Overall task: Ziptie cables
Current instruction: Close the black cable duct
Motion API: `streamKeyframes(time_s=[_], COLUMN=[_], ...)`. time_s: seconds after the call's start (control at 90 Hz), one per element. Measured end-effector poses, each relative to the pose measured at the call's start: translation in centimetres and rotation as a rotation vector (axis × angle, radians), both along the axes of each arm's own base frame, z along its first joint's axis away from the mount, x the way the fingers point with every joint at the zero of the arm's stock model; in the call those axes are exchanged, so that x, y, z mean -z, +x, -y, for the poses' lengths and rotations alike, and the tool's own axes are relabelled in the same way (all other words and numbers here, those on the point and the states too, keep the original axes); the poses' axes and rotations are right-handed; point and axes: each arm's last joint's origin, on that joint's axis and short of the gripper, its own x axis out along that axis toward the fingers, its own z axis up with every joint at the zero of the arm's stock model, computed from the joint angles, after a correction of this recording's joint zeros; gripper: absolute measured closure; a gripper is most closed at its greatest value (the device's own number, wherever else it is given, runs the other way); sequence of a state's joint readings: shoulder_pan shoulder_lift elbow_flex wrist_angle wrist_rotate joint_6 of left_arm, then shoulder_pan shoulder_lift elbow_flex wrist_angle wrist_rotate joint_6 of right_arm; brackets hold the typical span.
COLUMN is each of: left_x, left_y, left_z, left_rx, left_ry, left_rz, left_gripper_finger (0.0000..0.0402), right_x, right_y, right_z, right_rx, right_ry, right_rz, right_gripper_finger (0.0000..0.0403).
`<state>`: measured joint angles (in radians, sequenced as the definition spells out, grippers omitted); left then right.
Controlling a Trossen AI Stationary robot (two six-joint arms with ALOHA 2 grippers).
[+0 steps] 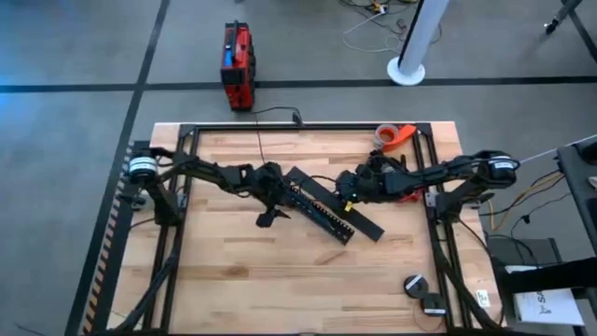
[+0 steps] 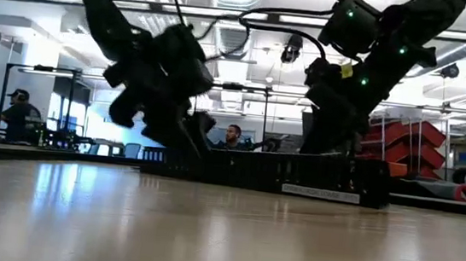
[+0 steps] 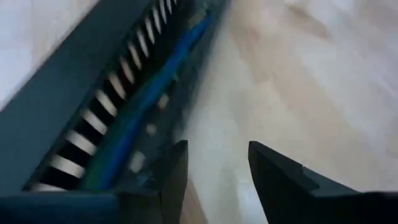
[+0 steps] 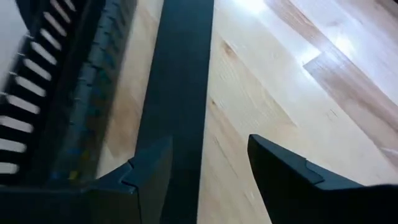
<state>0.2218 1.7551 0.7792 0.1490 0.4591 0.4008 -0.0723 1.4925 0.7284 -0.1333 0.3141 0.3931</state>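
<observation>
Both arms converge on the long black slotted plastic rail lying diagonally at the middle of the pale wooden table. A second flat black plastic strip lies alongside it.

Left gripper: you see its two dark fingers parted to a moderate gap with nothing between them. Bare wood fills the gap. The slotted rail sits just outside one finger, and the cables, a thin bundle of blue and green flexible wires, run lengthwise inside the rail's channel, beside the fingers and not between them. Judge this placement as deliberate: the rail keeps the loose wires gathered and straight so that a tie can be passed around them.

Right gripper: its fingers also stand apart and hold nothing. The flat black strip passes just beside one finger, and the slotted rail lies beyond it. Bare wood shows between the fingers.

No zip tie can be identified in either gripper or near the fingers. Treat the bundling step as not yet done; you should expect the left gripper to need a lateral shift toward the rail before it can reach the wires.
</observation>
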Motion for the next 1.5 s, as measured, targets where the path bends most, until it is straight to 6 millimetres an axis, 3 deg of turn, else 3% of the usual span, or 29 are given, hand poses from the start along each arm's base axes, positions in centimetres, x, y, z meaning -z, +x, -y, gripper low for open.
streamKeyframes(time_s=[0.156, 0.278, 0.422, 0.644, 0.867, 1.033, 1.178, 1.378, 1.5], left_x=[0.1, -1.2, -4.0, -3.4, -1.5, -0.7, -0.2, 0.1, -0.3], left_y=[0.9, 0.8, 1.2, 1.2, 1.0, 0.8, 0.2, -0.5, -1.3], left_z=[0.0, 0.6, 1.5, 1.5, 1.1, 1.3, 1.6, 2.2, 3.1], left_rx=[-0.015, 0.003, 0.034, -0.077, -0.119, -0.083, -0.062, -0.072, -0.061], left_ry=[-0.026, -0.078, -0.040, 0.102, 0.183, 0.163, 0.164, 0.116, 0.056], left_rz=[-0.056, -0.136, 0.021, 0.178, 0.136, 0.076, -0.005, -0.115, -0.198], left_gripper_finger=[0.0296, 0.0322, 0.0329, 0.0292, 0.0241, 0.0231, 0.0269, 0.0383, 0.0386], right_x=[0.0, 0.0, -0.1, -0.1, -0.1, -0.1, -0.3, -0.6, -0.1], right_y=[0.0, 0.1, 0.1, 0.1, 0.1, 0.2, 0.4, 0.9, 1.5], right_z=[0.0, -0.1, -0.1, -0.1, -0.1, -0.1, 0.0, -0.1, -0.8], right_rx=[-0.001, -0.004, -0.011, -0.002, 0.010, 0.010, 0.003, -0.016, -0.064], right_ry=[0.001, 0.002, -0.007, -0.001, 0.007, 0.006, -0.001, -0.015, -0.036], right_rz=[0.005, 0.006, 0.012, 0.011, 0.023, 0.032, 0.060, 0.105, 0.128], right_gripper_finger=[0.0203, 0.0203, 0.0203, 0.0203, 0.0203, 0.0203, 0.0203, 0.0203, 0.0203])
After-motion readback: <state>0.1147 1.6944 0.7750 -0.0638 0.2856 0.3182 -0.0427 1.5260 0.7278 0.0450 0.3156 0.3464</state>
